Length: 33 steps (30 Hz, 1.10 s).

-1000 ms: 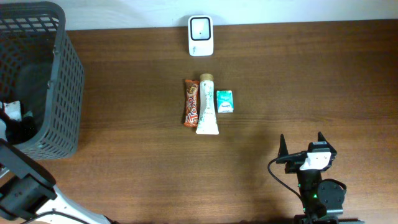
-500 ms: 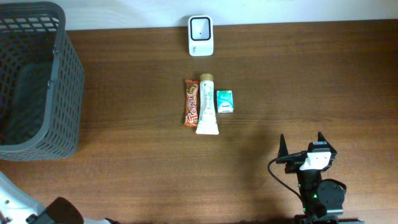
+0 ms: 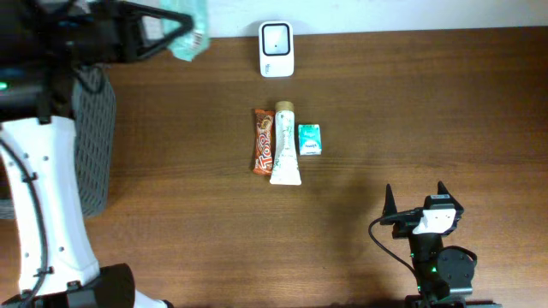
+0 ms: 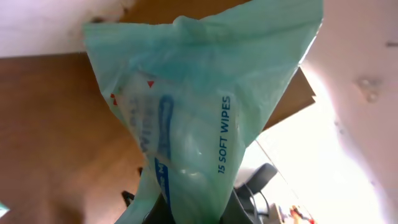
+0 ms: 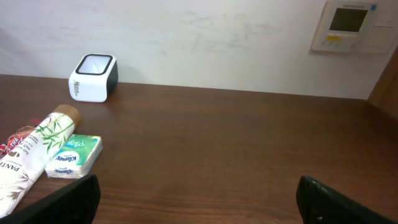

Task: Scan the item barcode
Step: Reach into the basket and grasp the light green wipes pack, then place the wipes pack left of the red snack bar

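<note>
Left gripper (image 3: 164,31) pinches the wipes pack (image 3: 190,32) aloft near the table's (image 3: 402,111) back-left corner, seemingly bound for the scanner (image 3: 276,49).

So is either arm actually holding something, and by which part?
Yes: the left fingers are shut on one end of the pale green plastic pack of soft wipes. The right fingers are open and empty.

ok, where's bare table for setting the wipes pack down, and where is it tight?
Bare: the wide stretch between basket and chocolate bar; everything right of the tissue pack, up to the open right gripper. Tight: chocolate bar, tube and tissue pack lie side by side mid-table, scanner behind them. The wipes pack sits in the left gripper.
</note>
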{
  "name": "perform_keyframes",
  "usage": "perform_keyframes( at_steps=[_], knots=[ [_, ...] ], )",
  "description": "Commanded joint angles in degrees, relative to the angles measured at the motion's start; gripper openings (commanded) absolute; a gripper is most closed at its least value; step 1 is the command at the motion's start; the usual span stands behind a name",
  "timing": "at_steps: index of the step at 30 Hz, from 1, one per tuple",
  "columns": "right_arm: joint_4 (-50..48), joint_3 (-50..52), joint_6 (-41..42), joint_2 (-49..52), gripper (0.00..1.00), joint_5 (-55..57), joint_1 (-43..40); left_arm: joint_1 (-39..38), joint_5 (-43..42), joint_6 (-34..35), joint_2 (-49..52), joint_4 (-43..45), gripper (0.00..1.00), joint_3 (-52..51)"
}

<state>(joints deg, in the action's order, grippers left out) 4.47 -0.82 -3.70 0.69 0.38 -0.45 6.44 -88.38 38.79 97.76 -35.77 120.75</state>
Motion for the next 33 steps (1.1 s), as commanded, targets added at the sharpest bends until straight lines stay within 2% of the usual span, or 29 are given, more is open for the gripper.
perform_keyframes(
  at_steps=[1, 6, 9, 12, 15, 17, 21, 24, 29, 31, 33],
  knots=[
    [0.15, 0.50, -0.37, -0.33, 0.99, 0.31, -0.33, -2.40, -1.81, -1.14, 0.83, 0.13, 0.00, 0.04],
    [0.15, 0.50, -0.37, -0.33, 0.99, 0.31, -0.33, -2.43, -1.51, -1.64, 2.43, 0.15, 0.00, 0.04],
    [0.15, 0.50, -0.37, -0.33, 0.99, 0.31, -0.33, -2.43, 2.91, -11.89, 3.82, -1.05, 0.00, 0.04],
    [0.15, 0.50, -0.37, -0.33, 0.99, 0.31, -0.33, -2.86, 19.32, -21.42, 5.42, -13.14, 0.00, 0.04],
    [0.15, 0.50, -0.37, -0.33, 0.99, 0.31, -0.33, -6.62, 55.39, -30.64, 7.15, -27.06, 0.00, 0.04],
    [0.15, 0.50, -0.37, -0.33, 0.99, 0.31, -0.33, -10.56, 70.36, -31.67, 8.46, -30.36, 0.00, 0.04],
    [0.15, 0.50, -0.37, -0.33, 0.99, 0.31, -0.33, -20.52, 89.81, -31.56, 13.97, -31.74, 0.00, 0.04],
    [0.15, 0.50, -0.37, -0.33, 0.99, 0.31, -0.33, -26.03, 104.83, -24.46, 20.46, -33.53, 0.00, 0.04],
    [0.15, 0.50, -0.37, -0.33, 0.99, 0.31, -0.33, -29.16, 106.49, -20.90, 30.99, -37.83, 0.00, 0.04],
    [0.15, 0.50, -0.37, -0.33, 0.99, 0.31, -0.33, -29.16, 103.47, -20.15, 34.29, -39.67, 0.00, 0.04],
    [0.15, 0.50, -0.37, -0.33, 0.99, 0.31, -0.33, -29.29, 100.54, -20.15, 36.35, -41.09, 0.09, 0.04]
  ],
)
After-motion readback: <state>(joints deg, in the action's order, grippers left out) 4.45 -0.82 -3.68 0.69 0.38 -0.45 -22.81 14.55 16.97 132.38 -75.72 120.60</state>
